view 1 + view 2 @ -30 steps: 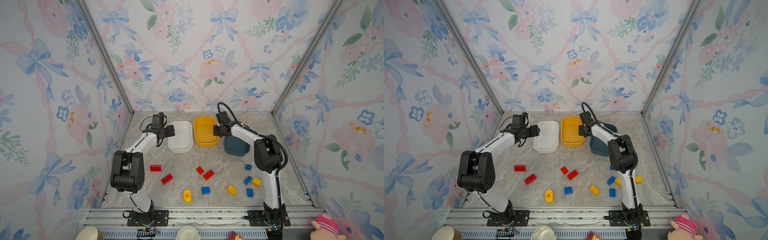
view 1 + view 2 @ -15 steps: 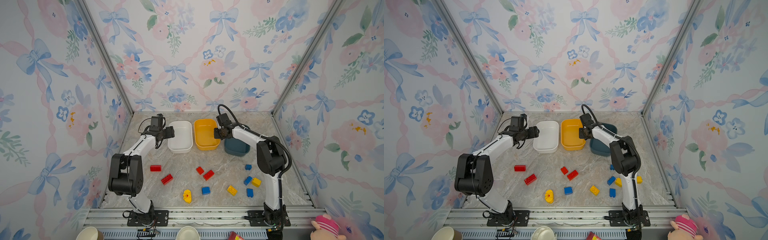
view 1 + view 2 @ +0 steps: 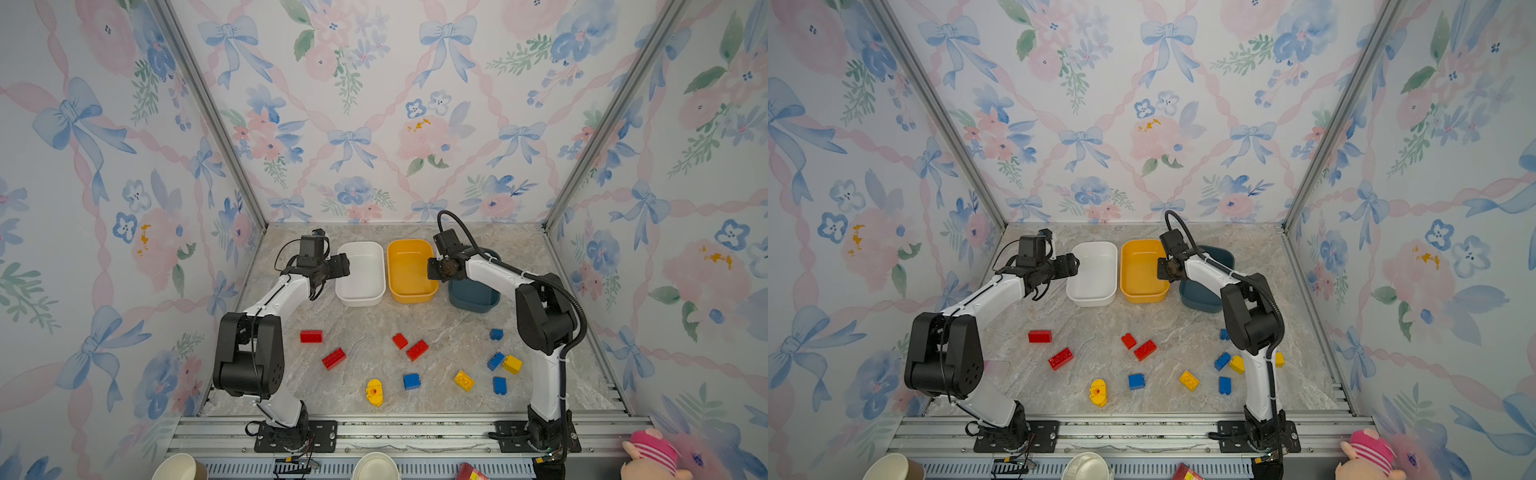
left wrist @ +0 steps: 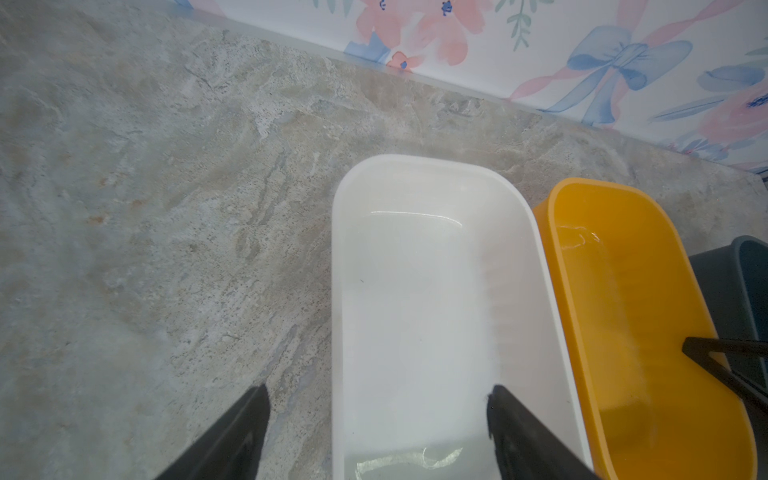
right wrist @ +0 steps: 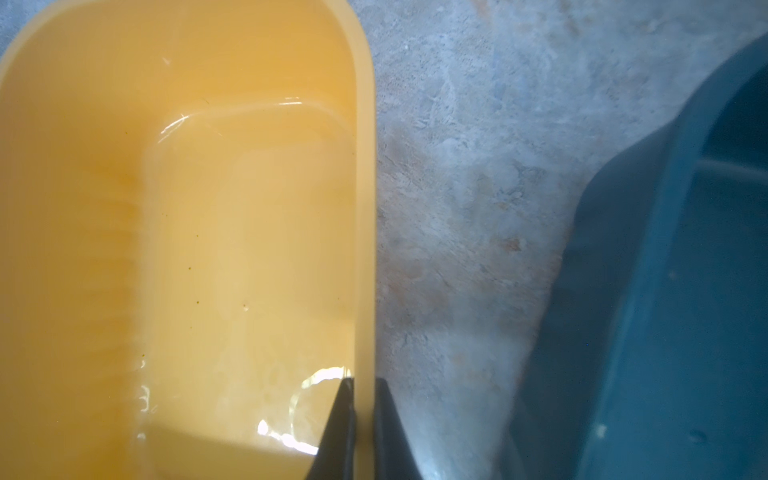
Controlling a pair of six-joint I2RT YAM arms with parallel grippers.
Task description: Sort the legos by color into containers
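Three containers stand in a row at the back in both top views: a white tub, a yellow-orange tub and a dark teal tub. My left gripper is open and straddles the white tub's side wall, holding nothing. My right gripper is shut on the yellow-orange tub's rim, beside the teal tub. The legos lie loose nearer the front: red ones, blue ones, yellow ones and a rounded yellow piece.
Floral walls close in the back and both sides. A metal rail runs along the front, with paper cups and a pink plush toy beyond it. Both arm bases stand on that rail.
My left gripper's jaws have spread wider at the white tub. My right gripper, still shut, has drawn the yellow-orange tub slightly toward the front.
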